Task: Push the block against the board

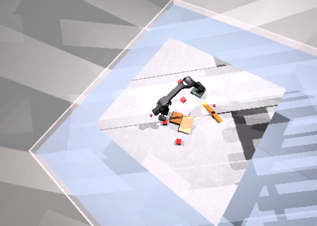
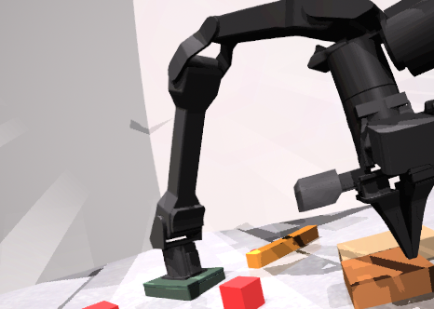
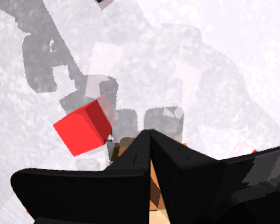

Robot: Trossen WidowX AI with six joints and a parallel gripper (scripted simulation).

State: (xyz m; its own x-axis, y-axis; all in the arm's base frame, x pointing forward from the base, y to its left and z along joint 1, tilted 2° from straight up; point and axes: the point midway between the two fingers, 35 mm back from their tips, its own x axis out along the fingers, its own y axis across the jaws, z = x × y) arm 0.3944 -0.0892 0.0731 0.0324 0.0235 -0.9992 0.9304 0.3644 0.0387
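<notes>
The square block [image 1: 176,118] [image 2: 390,290] is orange-brown and lies flat. The pale tan board [image 1: 186,125] [image 2: 360,248] lies flat beside it. In the top view their facing sides look touching or nearly so, and the board reaches further toward the bottom of the view. I cannot tell whether any edges are exactly even. My gripper [image 2: 412,257] [image 3: 148,135] is shut and empty, pointing down. In the exterior view its tips overlap the block's top; their exact height above it is unclear. In the wrist view the fingers hide most of both parts.
An orange bar [image 1: 212,112] [image 2: 281,246] lies further off. A red cube [image 1: 183,99] [image 2: 234,293] stands near the arm's green base [image 2: 177,289]. Another red cube [image 1: 178,141] lies below the board in the top view, and one [image 1: 164,122] lies beside the hand. A red cube [image 3: 82,129] shows left of the fingers.
</notes>
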